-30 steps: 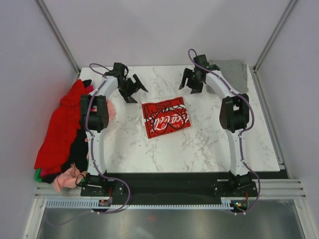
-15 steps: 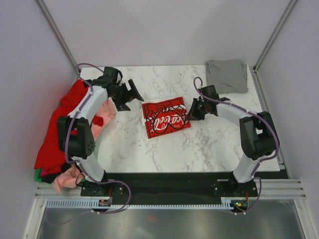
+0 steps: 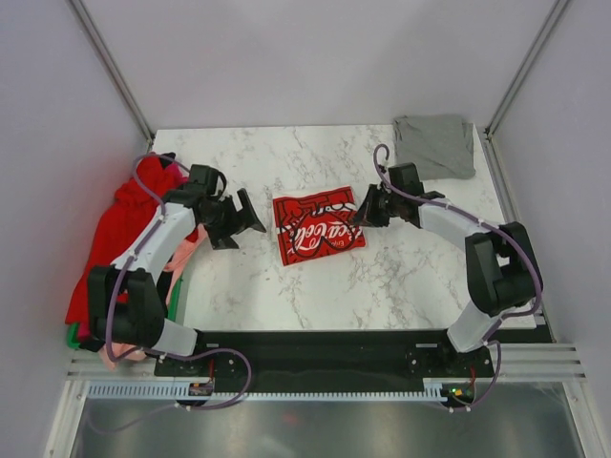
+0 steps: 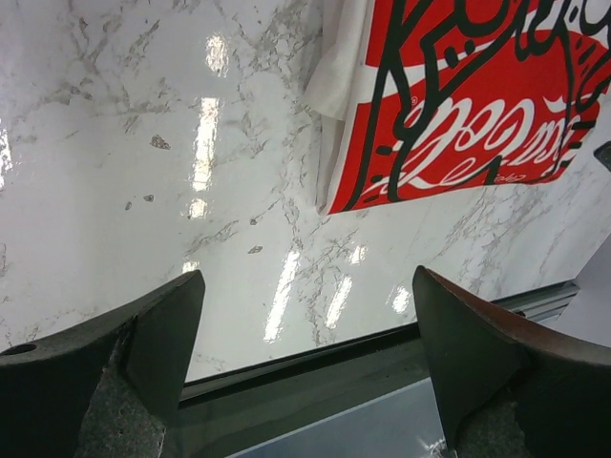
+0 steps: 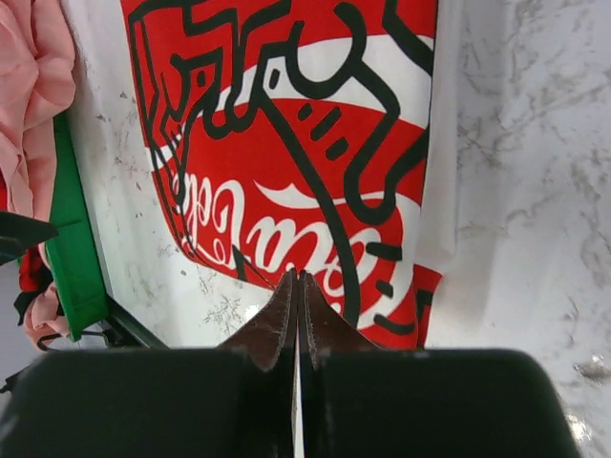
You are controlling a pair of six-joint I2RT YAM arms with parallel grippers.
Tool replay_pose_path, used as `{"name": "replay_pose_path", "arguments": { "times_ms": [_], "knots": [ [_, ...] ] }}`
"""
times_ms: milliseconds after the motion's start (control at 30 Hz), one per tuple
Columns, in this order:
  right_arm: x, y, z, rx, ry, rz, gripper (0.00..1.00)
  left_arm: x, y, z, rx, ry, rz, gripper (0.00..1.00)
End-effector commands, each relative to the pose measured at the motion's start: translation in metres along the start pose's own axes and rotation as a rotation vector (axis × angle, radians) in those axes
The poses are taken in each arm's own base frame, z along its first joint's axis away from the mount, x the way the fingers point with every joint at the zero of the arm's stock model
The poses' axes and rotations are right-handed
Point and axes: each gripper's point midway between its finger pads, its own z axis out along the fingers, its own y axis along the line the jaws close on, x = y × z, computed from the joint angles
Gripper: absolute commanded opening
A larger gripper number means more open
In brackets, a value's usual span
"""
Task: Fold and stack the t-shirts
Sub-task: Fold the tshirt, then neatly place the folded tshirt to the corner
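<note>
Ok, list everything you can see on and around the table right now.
Coca-Cola t-shirt: one, red with white script, folded, table centre.
Grey t-shirt: one, grey, far right corner.
Pile of t-shirts: one heap, red, pink and green showing, left edge; number of shirts unclear.
Table: one, white marble.
Left gripper: one, black, open, over bare table left of the Coca-Cola t-shirt.
Right gripper: one, black, shut, at that shirt's right edge.

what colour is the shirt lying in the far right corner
It is a plain grey shirt with no print visible. It shows clearest in the top external view.
</note>
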Motion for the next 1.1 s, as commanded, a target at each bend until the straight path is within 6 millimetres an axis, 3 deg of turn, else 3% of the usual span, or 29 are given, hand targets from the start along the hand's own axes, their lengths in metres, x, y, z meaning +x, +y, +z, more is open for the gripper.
{"name": "replay_pose_path", "arguments": {
  "times_ms": [0,167,300,400,500,533,567,633,667,700,733,767,833,900,1000,1067],
  "knots": [
    [0.024,-0.008,0.021,-0.064,0.088,0.016,0.0,-0.003,0.0,-0.009,0.018,-0.051,0.075,0.96],
    [0.06,-0.059,0.039,0.065,0.152,0.078,0.0,0.004,0.0,-0.014,0.029,-0.051,0.08,0.96],
    [0.07,-0.059,0.039,0.046,0.156,0.094,0.0,0.005,-0.001,-0.02,0.033,-0.059,0.089,0.96],
    [0.077,-0.043,0.033,0.024,0.156,0.1,0.0,0.006,-0.001,-0.024,0.033,-0.068,0.107,0.96],
    [0.087,-0.002,0.026,-0.021,0.156,0.067,0.0,0.005,0.0,-0.03,0.034,-0.089,0.159,0.96],
    [0.099,0.02,0.02,-0.038,0.177,0.024,0.0,0.005,0.001,-0.033,0.028,-0.092,0.171,0.96],
    [0.095,0.041,0.017,-0.068,0.165,-0.012,0.0,0.005,0.002,-0.037,0.025,-0.107,0.198,0.96],
    [0.098,0.06,0.008,-0.062,0.173,-0.081,0.2,0.002,0.004,-0.042,0.006,-0.13,0.227,0.97],
    [0.083,0.075,0.002,-0.078,0.139,-0.112,0.34,0.001,0.005,-0.046,-0.001,-0.146,0.249,0.97],
    [0.076,0.072,-0.002,-0.031,0.119,-0.125,0.51,-0.002,0.008,-0.049,-0.02,-0.165,0.256,0.97],
    [0.064,0.072,-0.008,-0.011,0.083,-0.172,0.78,-0.002,0.009,-0.052,-0.027,-0.173,0.264,0.97],
    [0.048,0.081,-0.014,-0.011,0.042,-0.199,0.85,-0.003,0.011,-0.054,-0.034,-0.182,0.279,0.97],
    [0.03,0.069,-0.02,0.026,0.02,-0.202,0.93,-0.003,0.015,-0.06,-0.051,-0.219,0.291,0.97],
    [0.019,0.057,-0.022,0.032,0.017,-0.18,0.93,-0.005,0.02,-0.069,-0.077,-0.269,0.294,0.97],
    [-0.003,0.016,-0.025,0.083,-0.008,-0.122,0.93,-0.005,0.025,-0.079,-0.095,-0.329,0.29,0.97],
    [-0.005,-0.001,-0.02,0.099,0.008,-0.12,0.93,-0.004,0.028,-0.083,-0.104,-0.352,0.28,0.97]
  ]
}}
